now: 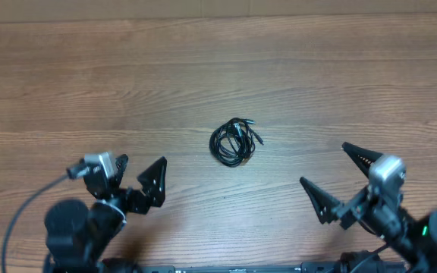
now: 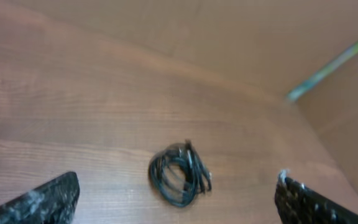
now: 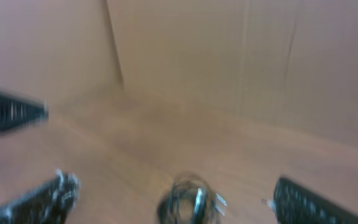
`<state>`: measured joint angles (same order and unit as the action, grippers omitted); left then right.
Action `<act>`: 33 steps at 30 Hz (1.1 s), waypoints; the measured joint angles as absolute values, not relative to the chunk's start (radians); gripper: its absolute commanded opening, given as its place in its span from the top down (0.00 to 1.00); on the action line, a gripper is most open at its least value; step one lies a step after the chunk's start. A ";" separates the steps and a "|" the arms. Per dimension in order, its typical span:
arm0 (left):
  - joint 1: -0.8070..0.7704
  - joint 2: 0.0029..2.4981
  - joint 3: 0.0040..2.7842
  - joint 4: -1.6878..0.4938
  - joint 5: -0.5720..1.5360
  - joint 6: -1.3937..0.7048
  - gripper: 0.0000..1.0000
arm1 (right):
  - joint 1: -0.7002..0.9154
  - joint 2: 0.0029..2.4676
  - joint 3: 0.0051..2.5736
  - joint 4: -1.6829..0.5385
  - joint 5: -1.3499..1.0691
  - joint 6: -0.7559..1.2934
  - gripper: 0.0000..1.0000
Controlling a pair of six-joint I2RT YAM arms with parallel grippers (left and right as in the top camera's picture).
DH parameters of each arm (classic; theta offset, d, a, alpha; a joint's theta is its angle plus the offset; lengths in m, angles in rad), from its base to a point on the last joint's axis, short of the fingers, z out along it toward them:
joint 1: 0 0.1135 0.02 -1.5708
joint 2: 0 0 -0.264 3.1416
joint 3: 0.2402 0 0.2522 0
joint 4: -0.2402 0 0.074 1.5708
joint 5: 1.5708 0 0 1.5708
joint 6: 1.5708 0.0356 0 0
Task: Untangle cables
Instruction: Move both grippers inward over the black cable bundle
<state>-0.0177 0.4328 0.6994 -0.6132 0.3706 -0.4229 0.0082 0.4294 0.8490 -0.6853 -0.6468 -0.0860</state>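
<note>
Cables [image 1: 234, 142] are seen as one small coiled black bundle lying near the middle of the wooden table [image 1: 203, 61], with short plug ends sticking out at its upper right. The bundle is touched by neither arm. The left gripper [image 1: 141, 165] is held at the near left, its fingers spread wide and empty. The right gripper [image 1: 324, 163] is held at the near right, likewise opened wide with nothing gripped. In both wrist views the bundle is framed between the spread fingers.
</note>
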 measured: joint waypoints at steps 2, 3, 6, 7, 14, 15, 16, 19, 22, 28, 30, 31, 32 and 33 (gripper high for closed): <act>-0.018 0.538 0.821 -0.714 0.371 -0.414 0.00 | 0.008 0.558 0.992 -0.842 -0.640 -0.105 0.00; -0.018 0.593 0.890 -0.783 0.373 -0.411 0.00 | 0.008 0.630 1.071 -0.921 -0.639 -0.113 0.00; -0.018 0.751 1.083 -0.946 0.407 -0.408 0.00 | 0.008 0.832 1.280 -1.128 -0.667 -0.120 0.00; -0.018 0.792 1.126 -0.976 0.428 -0.408 0.00 | 0.008 0.889 1.337 -1.174 -0.687 -0.116 0.00; -0.020 1.007 1.230 -1.068 0.627 -0.397 0.00 | 0.015 1.166 1.460 -1.317 -0.856 -0.037 0.00; -0.020 1.031 1.230 -1.089 0.639 -0.387 0.00 | 0.023 1.198 1.460 -1.336 -0.857 -0.031 0.00; -0.025 1.050 1.231 -1.109 0.641 -0.384 0.00 | 0.041 1.236 1.460 -1.356 -0.846 -0.025 0.00; -0.055 1.140 1.230 -1.215 0.594 -0.382 0.00 | 0.121 1.328 1.460 -1.402 -0.752 -0.015 0.00; -0.083 1.211 1.230 -1.279 0.502 -0.408 0.00 | 0.238 1.407 1.460 -1.413 -0.611 0.012 0.00; -0.098 1.328 1.230 -1.299 0.380 -0.454 0.00 | 0.442 1.556 1.460 -1.321 -0.371 0.077 0.00; -0.098 1.360 1.230 -1.303 0.360 -0.462 0.00 | 0.476 1.599 1.460 -1.265 -0.347 0.084 0.00; -0.098 1.372 1.230 -1.304 0.348 -0.464 0.00 | 0.490 1.622 1.460 -1.227 -0.338 0.091 0.00; -0.098 1.387 1.230 -1.306 0.333 -0.465 0.00 | 0.504 1.645 1.460 -1.188 -0.331 0.102 0.00; -0.098 1.399 1.230 -1.308 0.321 -0.466 0.00 | 0.514 1.663 1.460 -1.155 -0.327 0.113 0.00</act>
